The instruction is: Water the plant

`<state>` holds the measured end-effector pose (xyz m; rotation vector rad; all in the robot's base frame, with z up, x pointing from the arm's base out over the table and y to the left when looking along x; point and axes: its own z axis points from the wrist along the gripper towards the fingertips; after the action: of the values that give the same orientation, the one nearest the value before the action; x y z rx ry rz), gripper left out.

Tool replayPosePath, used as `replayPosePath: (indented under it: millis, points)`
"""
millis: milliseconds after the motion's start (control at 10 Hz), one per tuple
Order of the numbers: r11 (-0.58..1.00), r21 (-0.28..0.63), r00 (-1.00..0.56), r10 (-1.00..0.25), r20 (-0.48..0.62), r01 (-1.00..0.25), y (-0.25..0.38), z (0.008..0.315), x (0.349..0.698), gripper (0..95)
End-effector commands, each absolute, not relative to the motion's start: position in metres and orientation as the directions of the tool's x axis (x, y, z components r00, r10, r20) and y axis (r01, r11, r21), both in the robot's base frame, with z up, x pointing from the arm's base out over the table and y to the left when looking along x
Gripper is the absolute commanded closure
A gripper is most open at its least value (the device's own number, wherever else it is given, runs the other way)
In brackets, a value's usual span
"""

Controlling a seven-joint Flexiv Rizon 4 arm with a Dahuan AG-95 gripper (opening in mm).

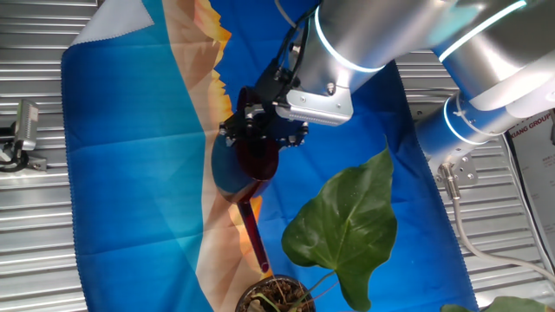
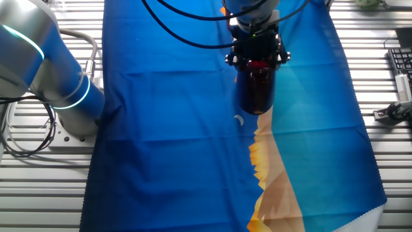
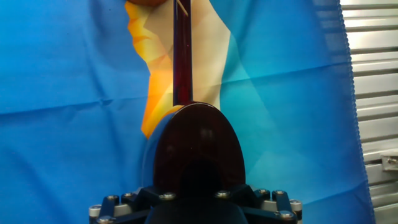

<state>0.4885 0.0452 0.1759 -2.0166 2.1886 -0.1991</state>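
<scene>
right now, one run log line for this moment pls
phase: pouring approach | gripper: shut on watering can | spout: tip at rim of plant pot | water flow: cannot tell

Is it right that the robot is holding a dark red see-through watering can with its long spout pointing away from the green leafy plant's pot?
Not quite. The gripper does hold the dark red see-through watering can, but its long spout points toward the green leafy plant's pot, its tip near the rim. The fixed view with the plant shows it.
</scene>
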Motion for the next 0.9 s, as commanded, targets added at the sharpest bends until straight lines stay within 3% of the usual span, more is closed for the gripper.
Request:
replayPosePath:
  millis: [100, 900]
  points:
    - [0.070, -0.207, -0.066, -0.997, -0.027, -0.976, 0.0448, 0.1760, 0.4874, 95.0]
    - [0.070, -0.218, -0.062, -0.997, -0.044, -0.973, 0.0448, 0.1760, 0.4874, 95.0]
